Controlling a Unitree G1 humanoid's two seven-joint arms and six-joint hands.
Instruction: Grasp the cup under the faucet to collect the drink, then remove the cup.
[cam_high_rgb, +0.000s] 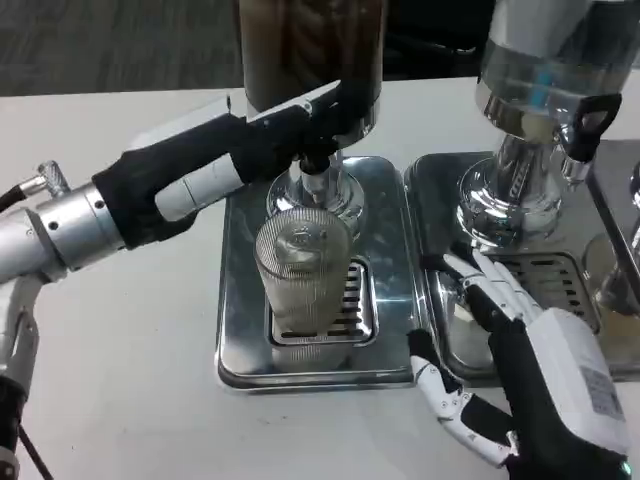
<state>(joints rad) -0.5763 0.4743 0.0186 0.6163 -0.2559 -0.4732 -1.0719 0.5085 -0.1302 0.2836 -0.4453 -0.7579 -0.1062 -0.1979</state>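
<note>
Right robot hand (520, 350) spread, empty, cup (303, 270) just left, under faucet (318, 165)

The cup (302, 272) stands on the drip tray (240, 330) with open room on both sides and in front; the faucet (318, 160) and left hand (300, 125) crowd above it, the right hand (500, 350) waits beside the tray
</note>
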